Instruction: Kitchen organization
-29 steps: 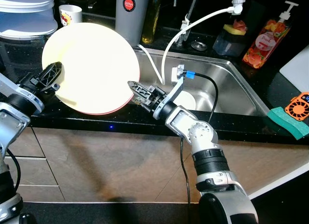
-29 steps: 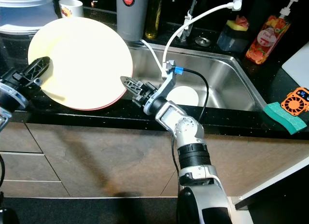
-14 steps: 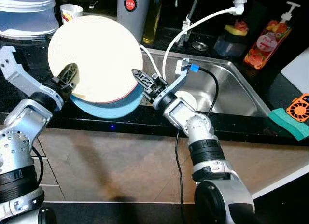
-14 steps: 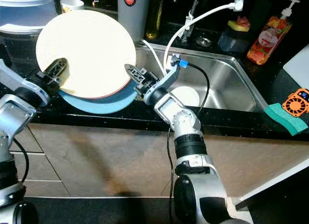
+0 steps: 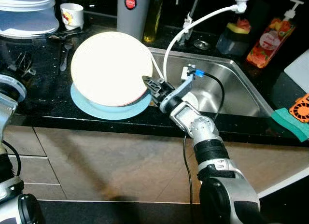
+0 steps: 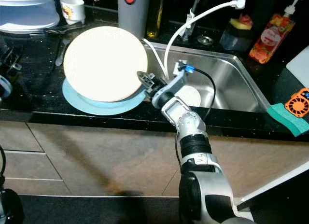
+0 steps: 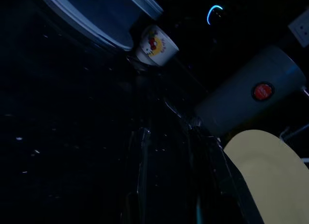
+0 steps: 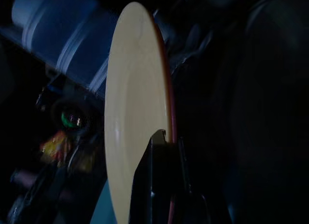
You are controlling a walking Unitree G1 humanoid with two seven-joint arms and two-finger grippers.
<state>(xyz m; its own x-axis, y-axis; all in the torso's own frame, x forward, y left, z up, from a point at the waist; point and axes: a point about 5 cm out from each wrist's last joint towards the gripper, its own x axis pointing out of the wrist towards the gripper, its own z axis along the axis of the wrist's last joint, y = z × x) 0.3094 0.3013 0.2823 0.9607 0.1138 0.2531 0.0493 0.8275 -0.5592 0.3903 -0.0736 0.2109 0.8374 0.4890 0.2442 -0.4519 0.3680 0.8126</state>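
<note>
A cream plate with a pink rim [image 5: 111, 69] stands tilted, its lower edge resting on a light-blue plate [image 5: 104, 111] that lies flat on the black counter. My right gripper [image 5: 150, 84] is shut on the cream plate's right rim; the right wrist view shows its fingers [image 8: 161, 156] pinching that edge. Well clear of both plates, my left gripper [image 5: 20, 65] hangs open at the counter's left. In the left wrist view its two fingers [image 7: 143, 175] stand apart with nothing between them, and the cream plate [image 7: 260, 171] lies off to one side.
The steel sink [image 5: 236, 91] lies right of the plates, with a white dish [image 5: 192, 97] in it. Behind stand a grey canister [image 5: 131, 11], a mug [image 5: 71, 15], stacked containers [image 5: 26, 14] and a soap bottle [image 5: 270, 40]. Utensils [image 5: 63, 50] lie on the left counter; a green sponge [image 5: 292, 123] sits far right.
My left gripper has let go of the cream plate and pulled back to the left. The plate, held by the right gripper alone, has come down onto the blue plate.
</note>
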